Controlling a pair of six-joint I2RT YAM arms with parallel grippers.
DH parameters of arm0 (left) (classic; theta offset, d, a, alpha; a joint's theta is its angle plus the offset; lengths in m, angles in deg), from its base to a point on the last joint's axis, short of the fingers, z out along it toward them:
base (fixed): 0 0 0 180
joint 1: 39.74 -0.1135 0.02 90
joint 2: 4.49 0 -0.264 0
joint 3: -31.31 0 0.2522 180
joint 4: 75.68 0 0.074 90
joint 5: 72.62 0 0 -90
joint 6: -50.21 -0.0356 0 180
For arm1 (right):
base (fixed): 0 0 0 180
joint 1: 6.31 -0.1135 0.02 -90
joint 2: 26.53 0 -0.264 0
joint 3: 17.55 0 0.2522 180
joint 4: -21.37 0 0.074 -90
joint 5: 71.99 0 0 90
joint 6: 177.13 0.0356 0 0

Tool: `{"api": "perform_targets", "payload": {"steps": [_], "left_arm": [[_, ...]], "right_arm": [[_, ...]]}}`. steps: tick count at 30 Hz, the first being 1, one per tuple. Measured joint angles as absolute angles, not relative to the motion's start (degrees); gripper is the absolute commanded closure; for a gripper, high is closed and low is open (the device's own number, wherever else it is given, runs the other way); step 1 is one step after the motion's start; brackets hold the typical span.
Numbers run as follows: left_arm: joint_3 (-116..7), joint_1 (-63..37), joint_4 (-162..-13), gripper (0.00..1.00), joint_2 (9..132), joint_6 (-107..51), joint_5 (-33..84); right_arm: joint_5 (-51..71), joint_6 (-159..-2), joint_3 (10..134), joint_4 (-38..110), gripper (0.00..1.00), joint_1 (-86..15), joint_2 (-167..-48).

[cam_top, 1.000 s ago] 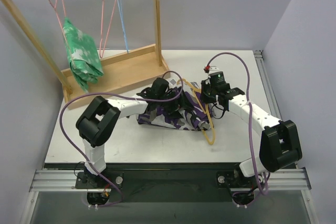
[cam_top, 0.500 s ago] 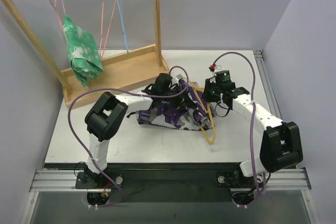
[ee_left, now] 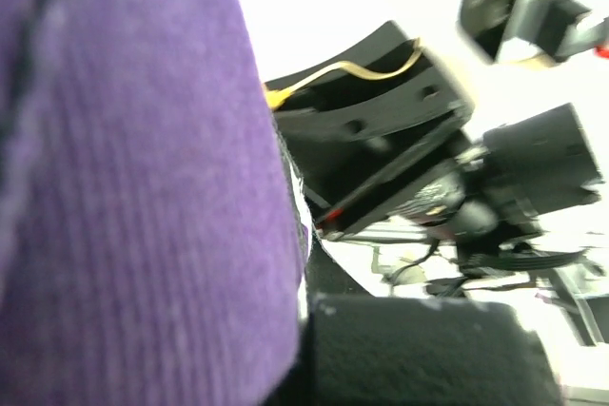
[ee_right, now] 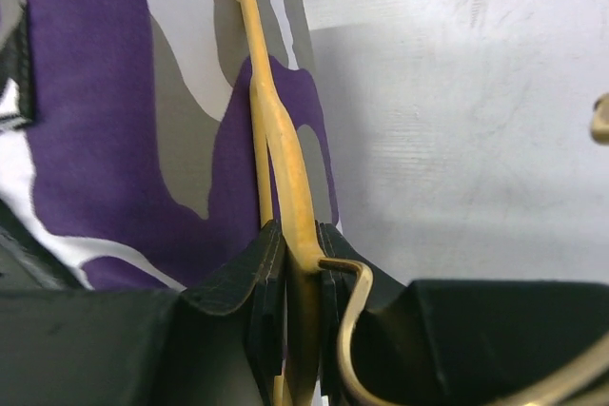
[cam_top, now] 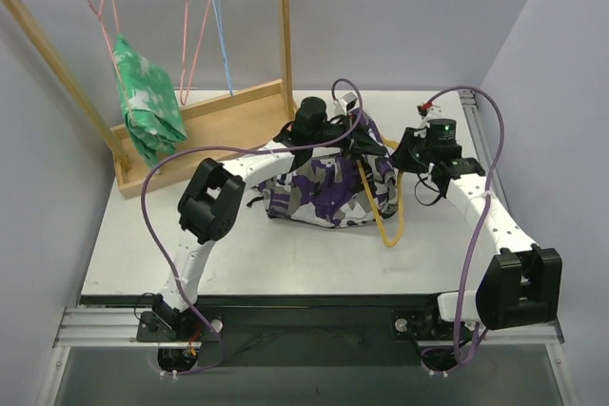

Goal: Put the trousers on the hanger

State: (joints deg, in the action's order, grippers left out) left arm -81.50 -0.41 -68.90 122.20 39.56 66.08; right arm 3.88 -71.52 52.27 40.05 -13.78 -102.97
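My right jaws clamp the hanger (ee_right: 285, 154); my left jaws grip the trousers (cam_top: 324, 192), bunched up from the counter (cam_top: 238, 263)

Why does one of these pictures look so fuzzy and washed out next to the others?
Left wrist view: the trousers sit so near the lens that they blur, and the background burns out white. Right wrist view: sharp, the hanger crisp in the right gripper, with a soft shadow on the table. Top view: evenly lit, clear.

We see a white table (cam_top: 285, 263) with pale purple walls (cam_top: 400, 16) around it and a wooden rack (cam_top: 228, 125) at the back left.
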Motion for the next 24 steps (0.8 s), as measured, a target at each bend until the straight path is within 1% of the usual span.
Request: {"api": "perform_targets", "payload": {"steps": [4,6,15,24], "left_arm": [[-84.1,-0.5,-62.6,1.0,125.1,46.3,66.7],[-84.7,-0.5,-61.8,1.0,125.8,47.7,67.0],[-85.0,-1.6,-61.6,1.0,125.8,47.7,67.9],[-84.0,-2.8,-57.9,1.0,125.4,48.1,69.6]], "right_arm": [[4.5,-71.5,52.4,39.9,1.0,-12.3,-102.9],[4.9,-71.3,52.5,40.2,1.0,-12.0,-103.1],[6.0,-69.9,55.3,41.6,1.0,-11.9,-108.6],[6.8,-68.5,56.8,43.4,1.0,-11.9,-114.5]]}}
